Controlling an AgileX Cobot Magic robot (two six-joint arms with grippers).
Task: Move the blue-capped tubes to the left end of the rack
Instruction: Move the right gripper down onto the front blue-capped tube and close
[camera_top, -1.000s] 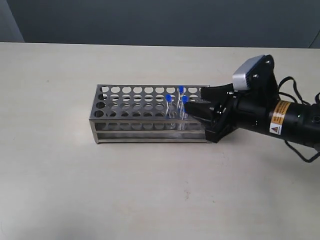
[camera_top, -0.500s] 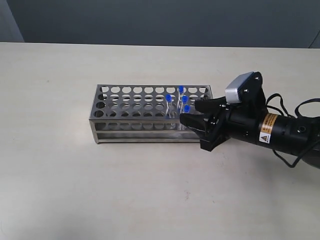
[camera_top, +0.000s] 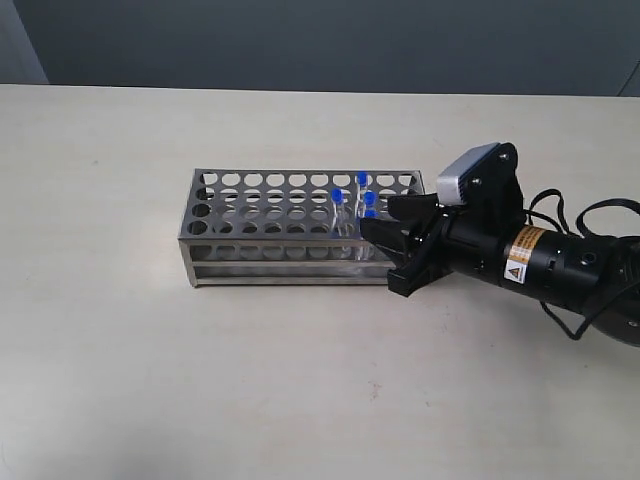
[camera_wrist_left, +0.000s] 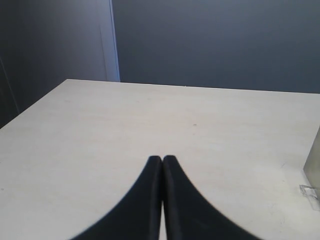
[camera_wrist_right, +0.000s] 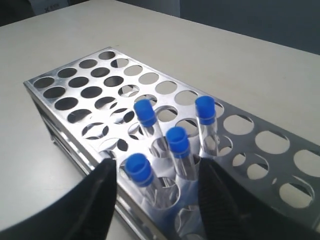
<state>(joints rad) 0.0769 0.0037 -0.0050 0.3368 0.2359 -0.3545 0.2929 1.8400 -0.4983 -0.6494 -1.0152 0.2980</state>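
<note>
Your right gripper (camera_wrist_right: 156, 170) is spread wide, one jaw on each side of the nearest of four blue-capped tubes (camera_wrist_right: 177, 142). All four stand clustered toward the right end of the one rack (camera_top: 290, 262). The writing on the arm's yellow warning label (camera_top: 517, 262) is too small to read. Your left gripper (camera_wrist_left: 162, 160) is pinched closed, empty, above the table (camera_wrist_left: 100, 125).

Four blue-capped tubes (camera_wrist_right: 178, 141), it seems, and one rack (camera_top: 290, 270).
</note>
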